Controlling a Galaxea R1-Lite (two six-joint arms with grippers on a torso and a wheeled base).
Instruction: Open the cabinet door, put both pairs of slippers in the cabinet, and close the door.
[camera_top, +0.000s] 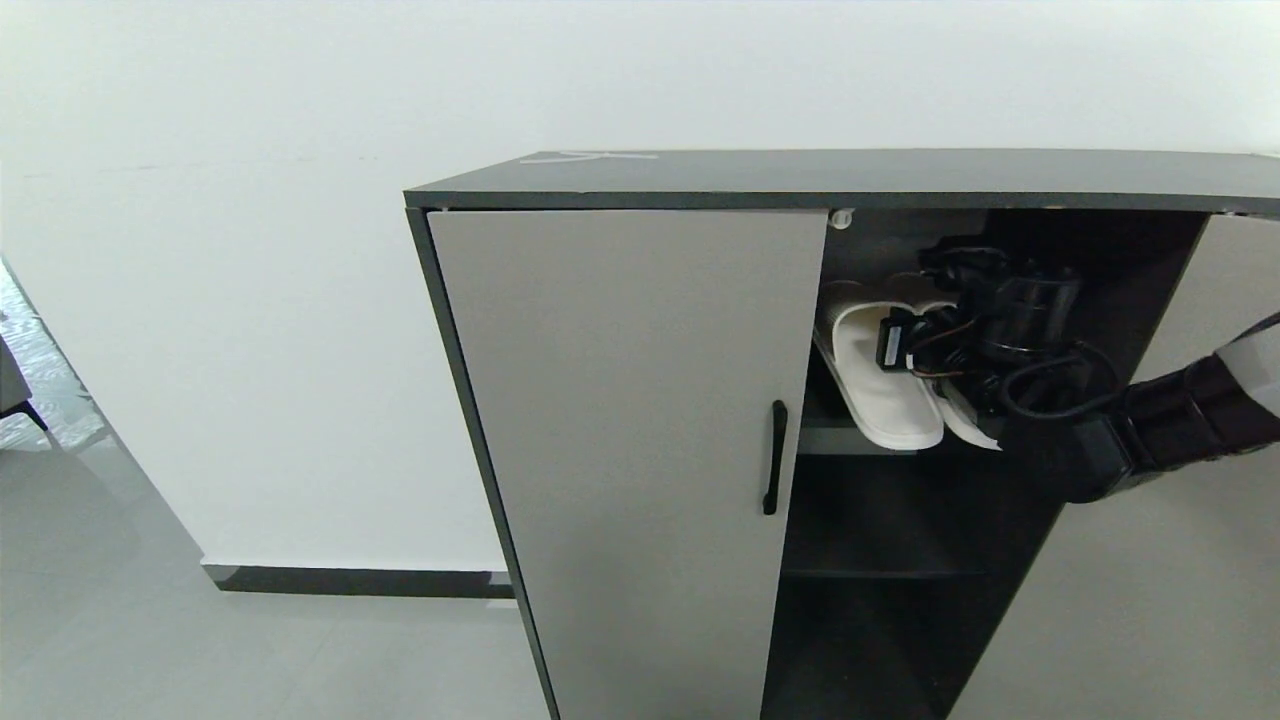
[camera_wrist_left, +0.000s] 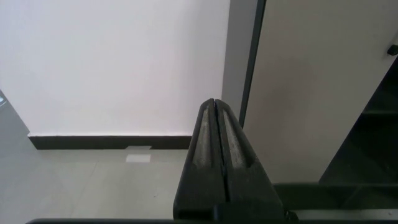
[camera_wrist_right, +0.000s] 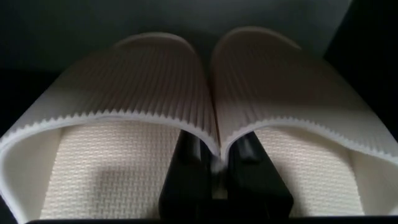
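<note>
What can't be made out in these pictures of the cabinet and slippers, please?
Head view: the closed left door hides that half of the cabinet.
Head view: the right arm covers part of the white slippers.
Head view: the frame's edge cuts off the right door.

The right arm (camera_top: 1180, 410) extends forward, right pincer (camera_wrist_right: 216, 163) clamping the slippers (camera_wrist_right: 143, 81); left pincer (camera_wrist_left: 214, 111) pressed closed.

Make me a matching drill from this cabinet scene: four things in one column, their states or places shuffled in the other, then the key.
1. left door
2. right door
3. slippers
4. left claw

A. held in the right claw
B. swung open
C. shut, holding nothing
D. closed flat against the cabinet

Pairs: 1-D, 2-B, 3-A, 4-C.
</note>
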